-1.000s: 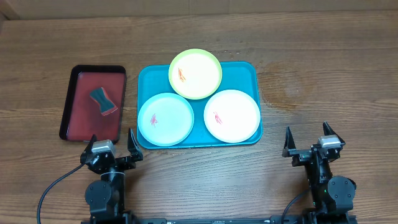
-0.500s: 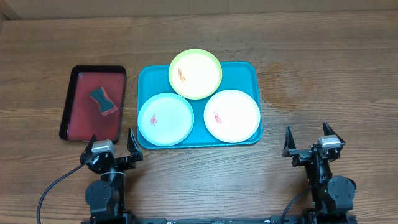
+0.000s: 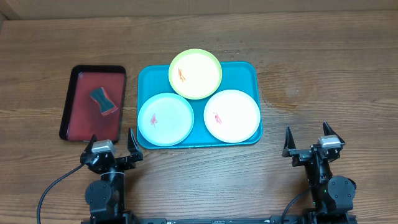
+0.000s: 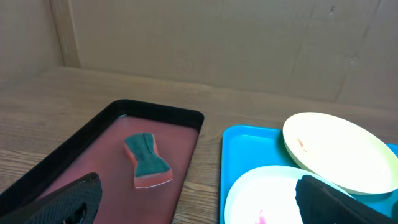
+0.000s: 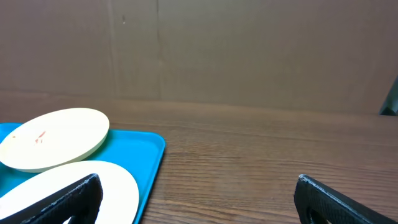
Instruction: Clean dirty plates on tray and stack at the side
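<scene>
The turquoise tray (image 3: 249, 71) lies mid-table with three plates on it. The yellow-green plate (image 3: 195, 73) leans on the tray's far rim, the mint-blue plate (image 3: 166, 119) is front left, and the white plate (image 3: 232, 116) is front right; each has a small red-orange smear. My left gripper (image 3: 112, 147) is open and empty at the front edge, just in front of the tray's left corner. My right gripper (image 3: 314, 139) is open and empty at the front right, apart from the tray. The left wrist view shows the mint-blue plate (image 4: 261, 193) and the yellow-green plate (image 4: 339, 149).
A narrow dark-red tray (image 3: 78, 118) with a black rim lies left of the turquoise tray and holds a green and red sponge (image 3: 102, 102). Bare wood tabletop (image 3: 323, 81) lies to the right. A cardboard wall (image 5: 249, 50) stands at the back.
</scene>
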Robot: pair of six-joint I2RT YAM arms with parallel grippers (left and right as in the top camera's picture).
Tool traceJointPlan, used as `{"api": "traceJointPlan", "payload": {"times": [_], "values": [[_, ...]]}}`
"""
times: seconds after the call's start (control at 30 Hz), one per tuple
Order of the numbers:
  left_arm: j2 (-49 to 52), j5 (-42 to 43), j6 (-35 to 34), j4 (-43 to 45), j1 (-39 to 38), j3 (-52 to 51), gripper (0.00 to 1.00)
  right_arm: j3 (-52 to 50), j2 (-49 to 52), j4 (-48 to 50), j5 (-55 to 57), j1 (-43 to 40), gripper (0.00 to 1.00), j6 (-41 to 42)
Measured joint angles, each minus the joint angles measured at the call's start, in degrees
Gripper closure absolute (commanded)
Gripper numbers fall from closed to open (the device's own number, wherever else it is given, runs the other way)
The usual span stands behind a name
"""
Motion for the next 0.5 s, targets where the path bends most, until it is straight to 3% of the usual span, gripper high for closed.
{"api": "traceJointPlan", "payload": {"times": [0.5], "values": [[0.00,0.00,0.00,0.00,0.00,0.00,0.00,0.00,0.00,-0.07,-0.02,-0.02,0.00,0.02]]}}
